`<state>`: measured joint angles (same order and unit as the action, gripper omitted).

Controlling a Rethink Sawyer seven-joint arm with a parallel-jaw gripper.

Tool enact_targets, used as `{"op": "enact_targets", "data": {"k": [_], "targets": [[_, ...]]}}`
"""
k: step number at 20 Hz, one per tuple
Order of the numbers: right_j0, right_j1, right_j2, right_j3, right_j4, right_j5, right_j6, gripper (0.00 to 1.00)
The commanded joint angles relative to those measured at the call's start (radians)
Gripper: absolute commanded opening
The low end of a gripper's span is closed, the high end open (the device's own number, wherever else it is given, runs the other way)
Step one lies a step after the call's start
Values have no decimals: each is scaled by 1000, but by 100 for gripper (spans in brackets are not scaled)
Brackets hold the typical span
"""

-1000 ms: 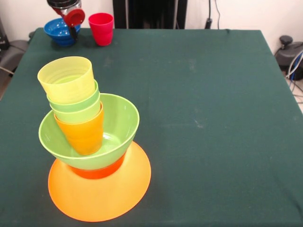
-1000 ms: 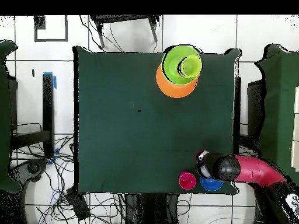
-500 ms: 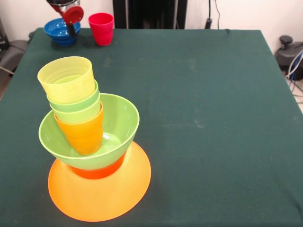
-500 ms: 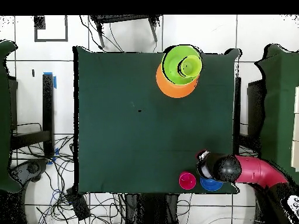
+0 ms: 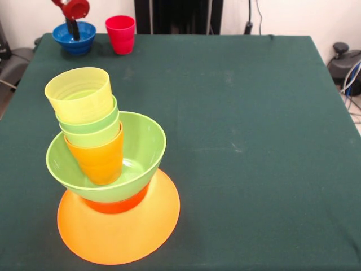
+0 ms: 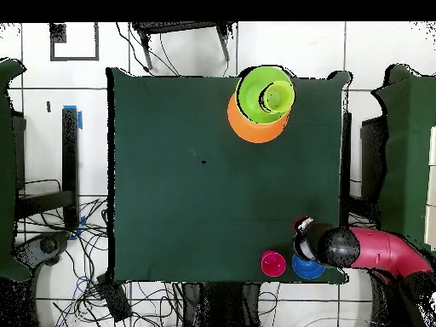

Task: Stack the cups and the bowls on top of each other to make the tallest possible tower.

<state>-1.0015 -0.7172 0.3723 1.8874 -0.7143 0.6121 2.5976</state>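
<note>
My gripper point(image 5: 72, 22) hangs at the far left corner of the green table point(image 5: 242, 113) in the front view, directly over the small blue bowl point(image 5: 74, 36). A dark finger reaches down into the bowl's opening, with a round red part of my wrist above it at the picture's top edge; I cannot tell whether the finger touches the bowl, and I cannot tell how far apart my fingers stand or whether they grip anything. Just to the right of the blue bowl stands the red cup point(image 5: 120, 34), upright, mouth up, near the bowl but apart from it. From overhead, my red arm point(image 6: 383, 252) comes in from the right side and ends over the blue bowl point(image 6: 305, 270), with the red cup point(image 6: 272, 263) beside it at the table's bottom edge. The tower point(image 5: 107, 169) stands well apart from my gripper, at the near left of the table in the front view. Its base is the wide orange bowl point(image 5: 121, 234), lying mouth down; on it sits a small orange-red bowl point(image 5: 115, 204), and on that the lime green bowl point(image 5: 138, 152), mouth up. Inside the green bowl an orange cup point(image 5: 100, 161) leans to the left, with two light green cups point(image 5: 93, 129) and a yellow cup point(image 5: 80, 93) nested in it.
</note>
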Motion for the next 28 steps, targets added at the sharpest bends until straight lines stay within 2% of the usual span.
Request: {"op": "enact_targets", "data": {"k": [1,5,10,20,28], "targets": [[6,6,61,54,-6,6,-186,100],[-10,24,65,62,-3,-1,-191,100],[-23,55,57,80,21,-11,-150,100],[-54,83,43,88,5,-16,-144,100],[-62,127,38,65,-23,-59,-127,100]]}}
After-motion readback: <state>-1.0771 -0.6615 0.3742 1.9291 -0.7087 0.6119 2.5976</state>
